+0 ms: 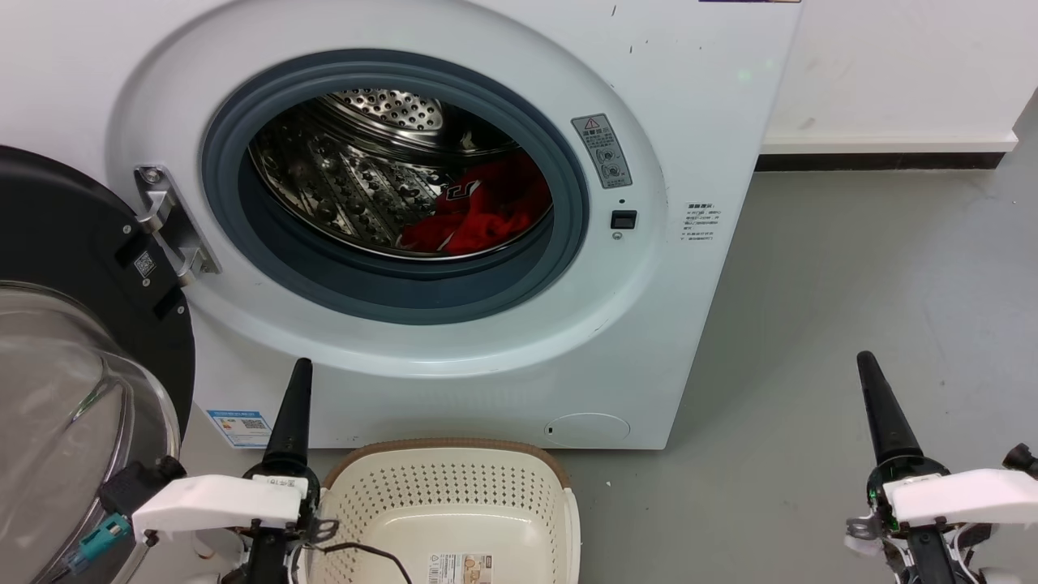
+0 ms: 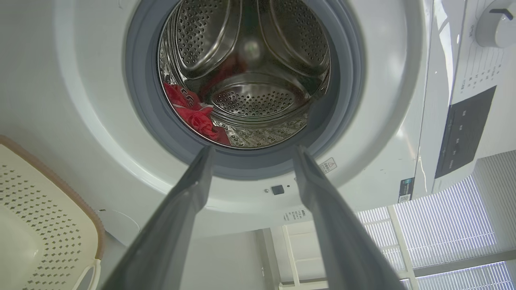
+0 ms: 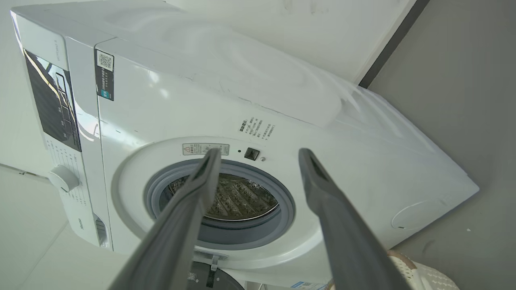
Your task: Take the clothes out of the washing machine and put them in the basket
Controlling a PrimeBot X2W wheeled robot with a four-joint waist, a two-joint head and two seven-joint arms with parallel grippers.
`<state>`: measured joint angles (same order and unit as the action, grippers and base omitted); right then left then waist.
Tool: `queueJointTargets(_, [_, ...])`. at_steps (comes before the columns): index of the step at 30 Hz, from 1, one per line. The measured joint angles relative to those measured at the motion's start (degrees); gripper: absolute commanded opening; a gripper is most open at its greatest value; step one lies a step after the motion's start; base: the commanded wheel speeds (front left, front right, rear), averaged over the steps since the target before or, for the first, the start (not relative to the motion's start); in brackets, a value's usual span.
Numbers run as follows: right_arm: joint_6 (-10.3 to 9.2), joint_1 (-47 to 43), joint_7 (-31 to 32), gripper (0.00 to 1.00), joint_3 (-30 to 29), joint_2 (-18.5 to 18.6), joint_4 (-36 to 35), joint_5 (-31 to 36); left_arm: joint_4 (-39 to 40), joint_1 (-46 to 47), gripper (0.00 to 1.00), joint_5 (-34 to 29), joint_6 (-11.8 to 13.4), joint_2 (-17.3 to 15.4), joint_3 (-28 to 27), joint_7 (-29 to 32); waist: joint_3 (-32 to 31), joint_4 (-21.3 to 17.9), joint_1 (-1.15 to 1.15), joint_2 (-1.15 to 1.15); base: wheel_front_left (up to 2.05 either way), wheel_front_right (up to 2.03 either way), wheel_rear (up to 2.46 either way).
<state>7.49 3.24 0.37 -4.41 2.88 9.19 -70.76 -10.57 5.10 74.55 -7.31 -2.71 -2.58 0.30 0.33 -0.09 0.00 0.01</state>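
Observation:
The clothes (image 1: 486, 211), a bright red bundle with some white lettering, lie low in the steel drum of the white washing machine (image 1: 689, 97), toward the drum's right side. Its black-framed glass door (image 1: 65, 243) hangs open on the left. The cream basket (image 1: 446, 503) with a brown rim stands on the floor right in front of the machine. My left gripper (image 1: 300, 369) is beside the basket's left rim, open, aimed at the porthole. In the left wrist view, the clothes (image 2: 197, 119) show just beyond the tip of its left finger. My right gripper (image 1: 866, 361) hovers open over the floor to the right, holding nothing (image 3: 260, 153).
Grey floor (image 1: 851, 268) stretches to the right of the machine up to a white wall with a dark skirting strip (image 1: 884, 161). The open door's glass bowl (image 1: 57, 405) bulges out close to my left arm. A control knob (image 3: 63, 178) sits on the machine's front panel.

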Motion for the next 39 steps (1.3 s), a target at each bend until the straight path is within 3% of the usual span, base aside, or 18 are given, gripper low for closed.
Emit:
queueJointTargets(16, [0.00,-1.6,-3.4,1.00,1.8,0.0,-1.8,23.4,1.5,0.2,1.00,-21.3,0.4,0.0,2.5,-3.4,0.0,0.0,0.00,0.00,0.00,0.00,0.00])
queueJointTargets(26, [0.00,-2.3,-4.5,1.00,2.4,0.0,-2.5,33.2,1.1,0.7,1.00,-32.0,1.4,-0.6,4.2,-5.2,-0.1,0.1,0.00,0.00,0.00,0.00,0.00])
queueJointTargets(39, [0.01,-3.0,-5.7,1.00,2.8,0.0,-3.7,43.3,0.7,1.1,1.00,-41.3,2.8,-1.9,6.3,-7.5,-0.2,0.2,0.00,0.00,0.00,0.00,0.00])
